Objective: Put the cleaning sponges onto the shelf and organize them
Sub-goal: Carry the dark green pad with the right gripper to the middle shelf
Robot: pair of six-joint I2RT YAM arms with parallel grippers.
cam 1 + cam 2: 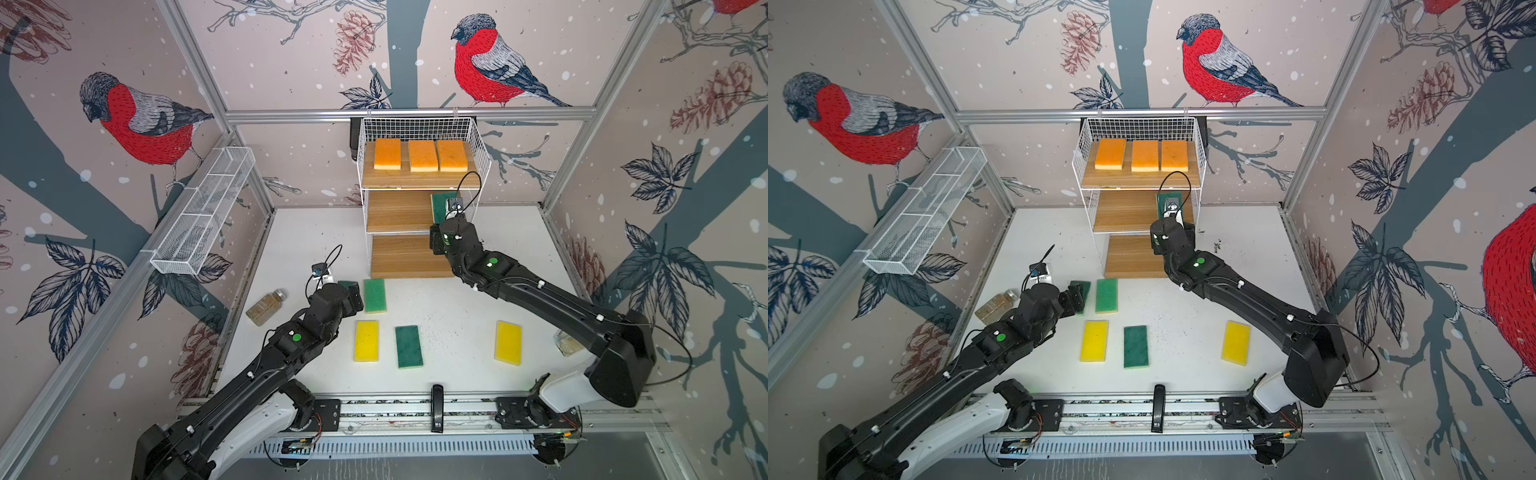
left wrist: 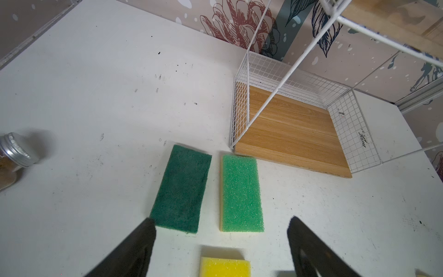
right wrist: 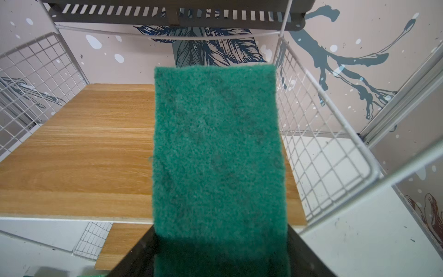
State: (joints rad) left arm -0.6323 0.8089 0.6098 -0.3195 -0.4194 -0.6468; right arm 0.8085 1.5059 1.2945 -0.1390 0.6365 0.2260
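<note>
The shelf [image 1: 399, 212] stands at the back, with three orange sponges [image 1: 423, 156] in a row on its top board. My right gripper [image 3: 220, 237] is shut on a dark green sponge [image 3: 217, 148], held above the right end of the bare middle board [image 3: 91, 148]. My left gripper [image 2: 221, 221] hangs open over the table, just short of a dark green sponge [image 2: 181, 189] and a light green one [image 2: 241, 193] lying side by side. Another dark green sponge [image 1: 409, 346] and two yellow sponges [image 1: 366, 340] [image 1: 508, 343] lie on the table in front.
A brownish glass jar [image 1: 266, 307] lies at the table's left edge, close to my left arm. A long white mesh tray [image 1: 203, 212] hangs on the left wall. The shelf's wire side wall [image 3: 311, 153] stands right beside the held sponge. The bottom board [image 2: 287, 134] is bare.
</note>
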